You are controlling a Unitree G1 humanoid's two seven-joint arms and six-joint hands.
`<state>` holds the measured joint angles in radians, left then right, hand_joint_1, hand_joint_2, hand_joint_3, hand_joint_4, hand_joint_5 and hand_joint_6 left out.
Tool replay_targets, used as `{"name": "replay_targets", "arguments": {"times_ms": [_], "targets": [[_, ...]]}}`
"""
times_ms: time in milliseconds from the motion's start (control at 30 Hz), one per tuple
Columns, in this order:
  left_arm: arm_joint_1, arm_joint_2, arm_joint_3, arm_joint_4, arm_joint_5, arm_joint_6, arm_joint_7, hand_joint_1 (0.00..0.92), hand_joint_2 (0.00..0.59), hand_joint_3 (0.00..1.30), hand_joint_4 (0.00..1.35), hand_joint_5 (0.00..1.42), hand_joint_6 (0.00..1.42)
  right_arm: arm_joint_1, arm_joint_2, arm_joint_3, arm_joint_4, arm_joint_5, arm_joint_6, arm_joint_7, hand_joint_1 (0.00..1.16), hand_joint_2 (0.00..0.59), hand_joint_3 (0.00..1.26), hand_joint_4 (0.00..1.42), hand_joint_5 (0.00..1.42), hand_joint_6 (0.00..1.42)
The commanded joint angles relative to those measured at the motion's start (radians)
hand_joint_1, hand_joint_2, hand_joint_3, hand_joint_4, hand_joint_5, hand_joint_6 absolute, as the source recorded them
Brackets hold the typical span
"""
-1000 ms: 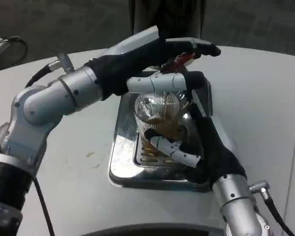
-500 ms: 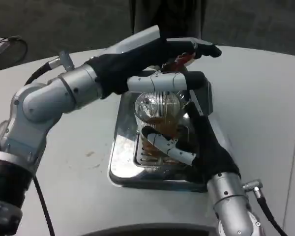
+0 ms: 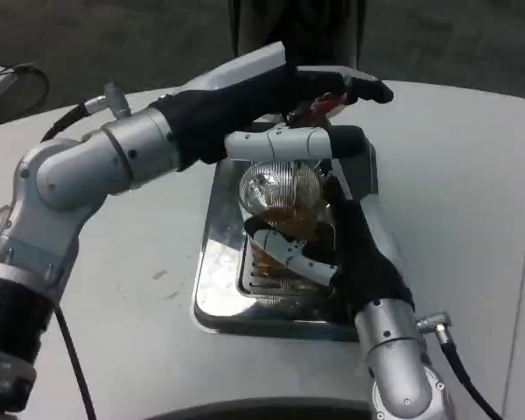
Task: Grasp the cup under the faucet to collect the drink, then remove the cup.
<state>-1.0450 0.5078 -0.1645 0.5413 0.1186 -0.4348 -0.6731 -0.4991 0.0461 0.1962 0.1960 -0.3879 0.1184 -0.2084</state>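
The clear cup (image 3: 283, 203) stands on the steel drip tray (image 3: 214, 262), part-filled. Right hand (image 3: 332, 254) moves its open fingers (image 3: 290, 254) in round it; left hand (image 3: 289, 114) presses the faucet's lever. Best hold the cup upright, steady, until flow stops.

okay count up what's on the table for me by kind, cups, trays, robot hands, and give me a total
Cups: 1, a clear cup with brown drink in it.
Trays: 1, a metal drip tray.
Hands: 2, the left hand above the cup and the right hand open around it.
Total: 4.
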Motion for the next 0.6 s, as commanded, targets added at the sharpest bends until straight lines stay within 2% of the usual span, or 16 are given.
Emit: {"name": "replay_targets", "arguments": {"times_ms": [33, 467, 600], "targets": [[-0.005, 0.028, 0.005, 0.015, 0.015, 0.021, -0.018, 0.000, 0.000, 0.25, 0.14, 0.14, 0.13, -0.023, 0.015, 0.003, 0.039, 0.005, -0.028, -0.023, 0.68, 0.221, 0.00, 0.01, 0.07, 0.08], [-0.019, 0.033, 0.007, 0.023, 0.017, 0.018, -0.022, 0.000, 0.000, 0.25, 0.14, 0.14, 0.13, -0.056, 0.043, 0.008, 0.119, -0.006, -0.050, -0.091, 0.69, 0.225, 0.00, 0.02, 0.08, 0.08], [-0.015, 0.039, 0.007, 0.022, 0.018, 0.015, -0.025, 0.000, 0.000, 0.25, 0.14, 0.14, 0.13, -0.058, 0.051, 0.012, 0.143, -0.005, -0.061, -0.109, 0.69, 0.226, 0.00, 0.07, 0.12, 0.09]]}}
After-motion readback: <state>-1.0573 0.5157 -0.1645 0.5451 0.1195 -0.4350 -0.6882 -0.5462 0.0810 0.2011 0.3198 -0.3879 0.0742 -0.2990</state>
